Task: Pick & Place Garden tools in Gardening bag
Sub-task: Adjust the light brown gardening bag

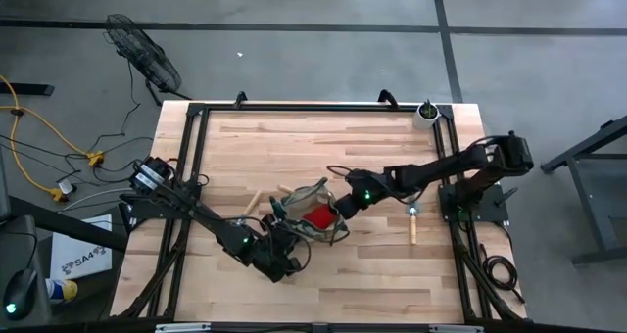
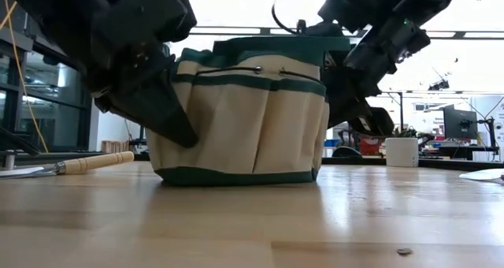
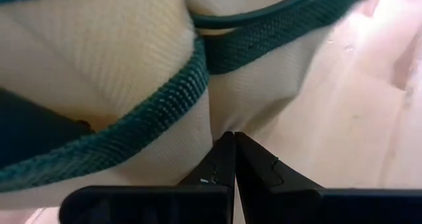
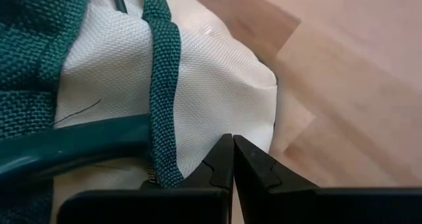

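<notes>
2 arms are crowding the gardening bag (image 1: 309, 213) at the middle of the desk (image 1: 323, 274), and we are seeing both sets of fingers pressed together with nothing between them. In the high view the left gripper (image 1: 284, 260) is sitting at the bag's near-left side and the right gripper (image 1: 338, 215) at its right side, so the bag lies between the 2. In the left wrist view our left fingers (image 3: 224, 161) are pointing straight at the tan fabric just under a green trim band, tips at or almost at the cloth; we cannot tell if they are touching. In the right wrist view the right fingers (image 4: 224, 161) are likewise closed and aimed at the bag's wall beside a vertical green strap.

Something red is showing inside the bag's mouth from above, probably the glove. 1 wooden-handled trowel (image 1: 413, 225) is lying on the desk to the right of the bag, its long axis running toward and away from the near edge, and the right arm is clearly the nearer one to it. Another wooden handle (image 1: 252, 202) is lying just left of the bag, nearer the left arm; the low view shows it flat on the desk (image 2: 94, 162). We are judging that either tool calls for fingers to spread first and turn across the handle.
</notes>
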